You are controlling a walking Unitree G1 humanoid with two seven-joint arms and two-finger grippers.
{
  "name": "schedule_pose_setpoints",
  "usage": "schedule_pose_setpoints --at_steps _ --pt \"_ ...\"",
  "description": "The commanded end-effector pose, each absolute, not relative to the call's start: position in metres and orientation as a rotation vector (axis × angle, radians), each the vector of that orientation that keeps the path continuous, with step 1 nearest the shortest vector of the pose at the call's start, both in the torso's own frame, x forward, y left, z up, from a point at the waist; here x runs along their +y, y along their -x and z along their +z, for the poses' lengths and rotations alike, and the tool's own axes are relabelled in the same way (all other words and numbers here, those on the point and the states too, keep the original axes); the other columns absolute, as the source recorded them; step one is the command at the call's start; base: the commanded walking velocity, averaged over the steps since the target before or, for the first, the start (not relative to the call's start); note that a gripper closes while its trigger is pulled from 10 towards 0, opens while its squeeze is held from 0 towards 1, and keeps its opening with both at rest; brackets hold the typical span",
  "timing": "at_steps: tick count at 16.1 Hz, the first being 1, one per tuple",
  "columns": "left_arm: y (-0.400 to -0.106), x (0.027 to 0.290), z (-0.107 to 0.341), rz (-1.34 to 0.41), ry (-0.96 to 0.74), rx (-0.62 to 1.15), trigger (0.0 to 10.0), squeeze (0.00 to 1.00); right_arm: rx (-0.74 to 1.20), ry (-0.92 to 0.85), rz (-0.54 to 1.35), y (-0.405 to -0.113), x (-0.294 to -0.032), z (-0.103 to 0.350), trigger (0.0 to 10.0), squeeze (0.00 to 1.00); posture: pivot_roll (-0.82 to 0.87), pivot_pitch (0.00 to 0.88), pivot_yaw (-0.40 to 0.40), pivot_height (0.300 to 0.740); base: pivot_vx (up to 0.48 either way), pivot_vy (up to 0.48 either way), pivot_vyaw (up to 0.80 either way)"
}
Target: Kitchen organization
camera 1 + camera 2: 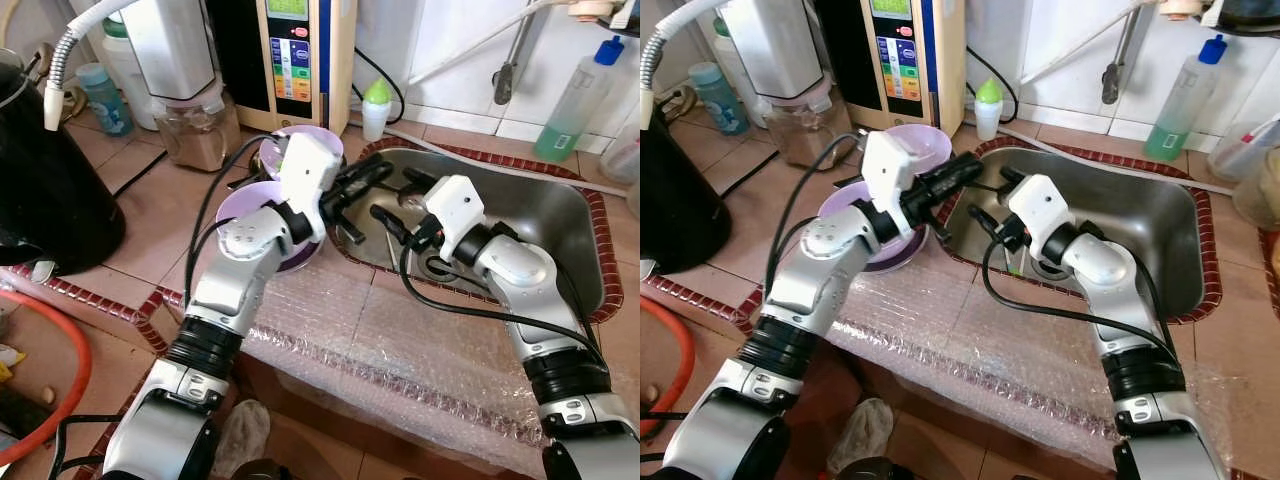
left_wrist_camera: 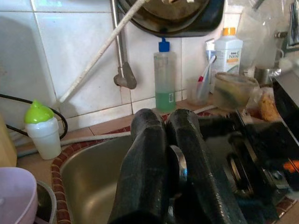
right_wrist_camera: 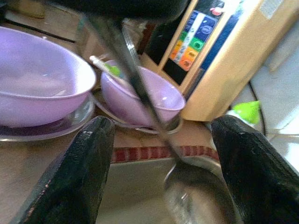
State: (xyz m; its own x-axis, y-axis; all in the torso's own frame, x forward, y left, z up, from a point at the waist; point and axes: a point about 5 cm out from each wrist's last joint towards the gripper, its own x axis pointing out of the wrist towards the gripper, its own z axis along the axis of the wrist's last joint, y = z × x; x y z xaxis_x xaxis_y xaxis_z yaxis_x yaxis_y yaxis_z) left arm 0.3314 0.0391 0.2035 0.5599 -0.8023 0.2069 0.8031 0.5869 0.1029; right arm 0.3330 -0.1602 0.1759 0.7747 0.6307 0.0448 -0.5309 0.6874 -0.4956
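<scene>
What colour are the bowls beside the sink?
Lilac purple bowls, clearest in the right wrist view.

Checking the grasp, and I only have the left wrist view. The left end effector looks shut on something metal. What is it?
Observer: A metal spoon, held by its handle in the left end effector, bowl end hanging down.
Operator: Over what?
Observer: Over the sink, near the side next to the purple bowls.
Operator: Right arm?
Observer: The right end effector is open, with one finger on either side of the spoon's bowl, not touching it.
</scene>
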Motion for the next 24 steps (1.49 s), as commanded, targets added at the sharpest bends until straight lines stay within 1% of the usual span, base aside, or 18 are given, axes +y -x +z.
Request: schedule_pose_setpoints --at_steps 1,2,4,6,7,8,9,11,17,19,23,24 --pt "-0.331 0.039 0.202 -0.948 -0.018 -0.241 0.0 0.00 -0.254 0.491 0.640 -0.335 -0.157 0.183 10.0 0.00 -0.01 0.000 0.087 0.740 0.000 0.000 0.00" --pt "-0.331 0.038 0.201 -0.943 -0.019 -0.240 0.0 0.00 -0.259 0.472 0.636 -0.336 -0.156 0.183 0.0 0.00 -0.01 0.000 0.087 0.740 0.000 0.000 0.00" --pt "-0.332 0.037 0.201 -0.937 -0.017 -0.240 0.0 0.00 -0.261 0.428 0.647 -0.336 -0.151 0.185 0.0 0.00 -0.01 0.000 0.087 0.740 0.000 0.000 0.00" --pt "-0.331 0.036 0.200 -0.938 -0.016 -0.240 0.0 0.00 -0.255 0.420 0.637 -0.338 -0.151 0.185 0.0 0.00 -0.01 0.000 0.086 0.740 0.000 0.000 0.00" --pt "-0.331 0.036 0.198 -0.941 -0.018 -0.235 0.0 0.00 -0.264 0.317 0.626 -0.340 -0.151 0.192 0.0 0.00 -0.01 0.000 0.085 0.740 0.000 0.000 0.00" --pt "-0.330 0.036 0.197 -0.941 -0.019 -0.234 0.0 0.00 -0.264 0.304 0.627 -0.340 -0.151 0.193 0.0 0.00 -0.01 0.000 0.084 0.740 0.000 0.000 0.00" --pt "-0.330 0.036 0.196 -0.939 -0.020 -0.233 0.0 0.00 -0.249 0.350 0.633 -0.341 -0.154 0.191 0.0 0.00 -0.01 0.000 0.083 0.740 0.000 0.000 0.00" --pt "-0.330 0.036 0.196 -0.938 -0.019 -0.232 0.0 0.00 -0.228 0.350 0.642 -0.341 -0.154 0.187 0.0 0.00 -0.01 0.000 0.083 0.740 0.000 0.000 0.00" --pt "-0.329 0.032 0.194 -0.956 -0.015 -0.226 0.0 0.00 -0.157 0.401 0.731 -0.337 -0.141 0.171 0.0 0.00 -0.01 0.000 0.084 0.740 0.000 0.000 0.00" --pt "-0.328 0.031 0.193 -0.963 -0.018 -0.222 0.0 0.00 -0.148 0.414 0.737 -0.337 -0.140 0.168 0.0 0.00 -0.01 0.000 0.083 0.740 0.000 0.000 0.00" --pt "-0.326 0.030 0.190 -0.971 -0.027 -0.216 0.0 0.00 -0.113 0.483 0.711 -0.339 -0.145 0.161 0.0 0.00 -0.01 0.000 0.076 0.740 0.000 0.000 0.00" --pt "-0.325 0.029 0.188 -0.976 -0.031 -0.215 0.0 0.00 -0.100 0.491 0.672 -0.343 -0.148 0.159 0.0 0.00 -0.01 0.000 0.073 0.740 0.000 0.000 0.00"
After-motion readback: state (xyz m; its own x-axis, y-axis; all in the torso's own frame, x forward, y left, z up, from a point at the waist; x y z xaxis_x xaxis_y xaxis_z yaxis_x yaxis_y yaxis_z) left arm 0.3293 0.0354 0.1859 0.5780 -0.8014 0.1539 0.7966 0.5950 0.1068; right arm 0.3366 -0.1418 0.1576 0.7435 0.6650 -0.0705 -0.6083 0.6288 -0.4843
